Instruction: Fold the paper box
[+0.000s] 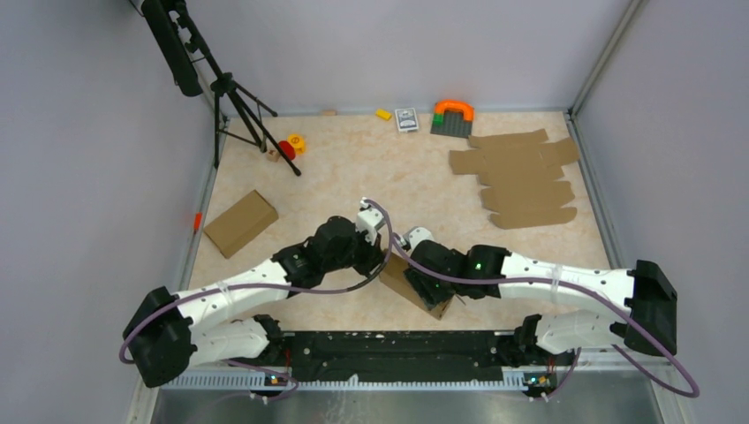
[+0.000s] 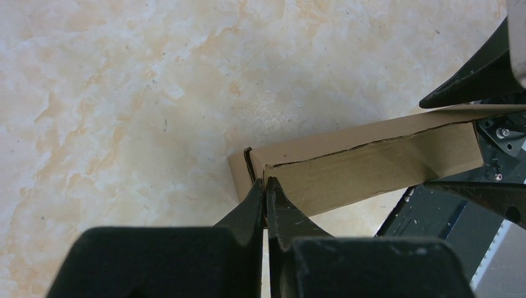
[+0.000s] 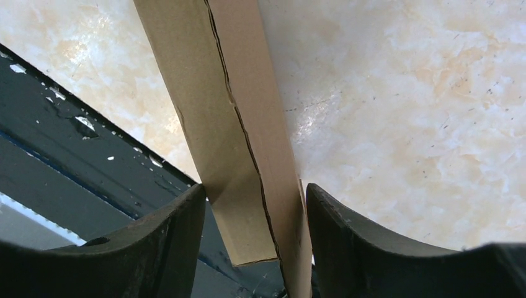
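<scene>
Box: a brown cardboard box (image 2: 372, 164) was found near the front edge of the table (image 1: 353, 168), set slantwise between the two grippers.
Left gripper (image 2: 267, 192): its jaws were pressed together, with the tips set against one end corner of the box; whether a flap was pinched could not be told.
Right gripper (image 3: 254, 187): its jaws were held apart astride the other end, close to both faces; a grip could not be confirmed.
Seam: a dark gap was seen along one long edge, so the closing was judged unfinished.
Handling: the box was judged light, stiff across its panels, weak at its creases, easily slid on the smooth table and easily crushed.
Hold: the ends and corners, where walls double up, were judged best; mid-panel squeezing was to be avoided.
Pile (image 1: 521, 177): flat sheets were left well apart, at the far right.
</scene>
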